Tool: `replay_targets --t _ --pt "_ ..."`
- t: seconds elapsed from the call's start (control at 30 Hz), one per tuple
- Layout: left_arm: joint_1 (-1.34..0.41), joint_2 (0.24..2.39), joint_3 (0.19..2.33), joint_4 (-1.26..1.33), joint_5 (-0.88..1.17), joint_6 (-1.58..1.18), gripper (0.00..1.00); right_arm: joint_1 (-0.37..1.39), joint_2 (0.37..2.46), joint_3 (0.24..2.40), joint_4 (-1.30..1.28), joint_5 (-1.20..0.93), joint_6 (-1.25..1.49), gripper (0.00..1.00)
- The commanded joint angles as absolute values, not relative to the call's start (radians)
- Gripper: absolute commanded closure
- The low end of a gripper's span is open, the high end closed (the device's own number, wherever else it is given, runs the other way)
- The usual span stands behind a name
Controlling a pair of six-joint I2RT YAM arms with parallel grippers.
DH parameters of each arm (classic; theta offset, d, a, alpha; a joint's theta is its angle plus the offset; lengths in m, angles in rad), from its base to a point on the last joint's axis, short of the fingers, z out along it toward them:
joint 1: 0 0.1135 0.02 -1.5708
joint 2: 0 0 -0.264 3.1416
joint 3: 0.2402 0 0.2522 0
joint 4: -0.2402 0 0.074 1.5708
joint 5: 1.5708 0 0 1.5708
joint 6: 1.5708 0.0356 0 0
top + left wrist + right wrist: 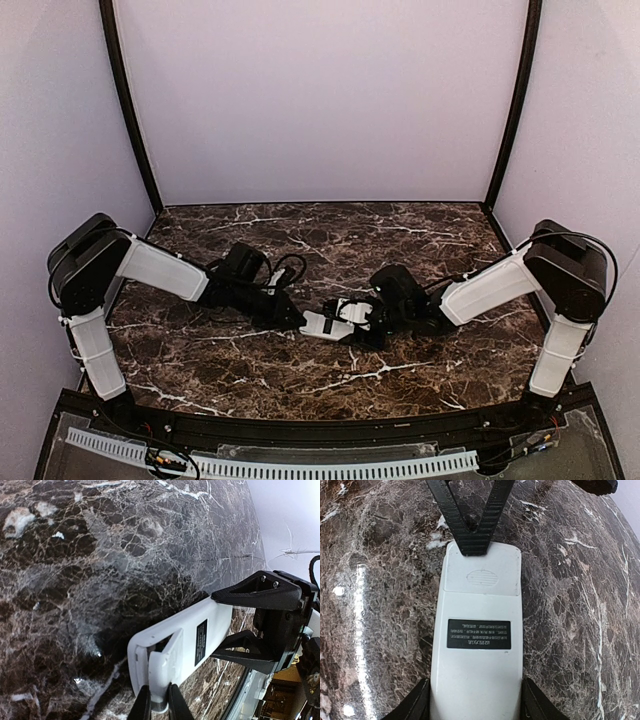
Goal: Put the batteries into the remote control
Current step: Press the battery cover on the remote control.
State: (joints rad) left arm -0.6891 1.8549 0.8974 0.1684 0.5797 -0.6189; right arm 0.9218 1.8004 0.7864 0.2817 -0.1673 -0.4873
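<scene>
a: we see soft, even overhead light on the glossy dark brown marble tabletop (330, 370); the pale lilac walls (320, 100) look flat and bright.
b: from the right wrist we catch a white glare streak down the marble's left side. from the left wrist, the slim white plastic remote control (185, 640) throws a dark shadow leftward, and the top right corner blows out.

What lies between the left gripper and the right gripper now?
The remote alone: the left gripper pinches one end, the right gripper clamps the other. The top view shows it best.
</scene>
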Motion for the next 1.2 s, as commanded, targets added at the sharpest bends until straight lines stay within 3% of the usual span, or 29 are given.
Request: replay_targets --t 0.0,0.4,1.17 --pt "-0.706 1.935 0.859 -0.026 0.491 -0.583 0.94 0.93 1.83 0.775 0.245 -0.207 -0.498 0.98" --pt "-0.727 1.927 0.884 -0.119 0.357 -0.566 0.78 0.93 1.825 0.775 0.243 -0.208 -0.486 0.99" --pt "-0.799 2.032 0.953 -0.127 0.367 -0.584 0.88 0.94 1.828 0.799 0.286 -0.233 -0.474 1.0"
